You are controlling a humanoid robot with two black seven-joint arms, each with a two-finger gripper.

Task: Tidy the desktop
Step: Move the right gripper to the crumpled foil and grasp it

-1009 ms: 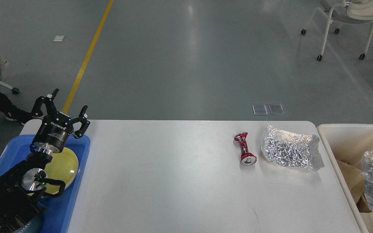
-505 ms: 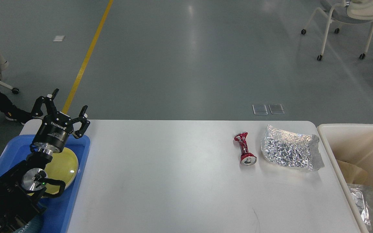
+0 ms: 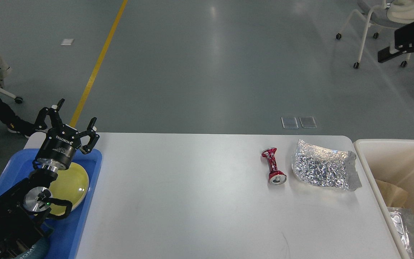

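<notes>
The white-grey desktop [image 3: 192, 201] fills the middle of the head view. A crushed red can [image 3: 274, 166] lies on its right part, with a crumpled silver foil bag [image 3: 323, 169] just to its right. My left gripper [image 3: 74, 117] is open and empty, held above the far end of a blue tray [image 3: 84, 208] at the table's left edge. Black parts of my right arm [image 3: 401, 41] come in at the top right, high above the floor; its gripper cannot be made out.
A yellow plate [image 3: 72, 180] lies in the blue tray. A cream bin [image 3: 390, 147] stands off the table's right edge, holding brown paper [image 3: 394, 194] and foil [image 3: 404, 226]. A chair [image 3: 372, 14] and a yellow floor line [image 3: 95, 68] are beyond the table.
A crumpled silver foil bag seen over the bin a second ago now lies in it. Black parts of my right arm have come into view at the top right. The left arm has not moved.
</notes>
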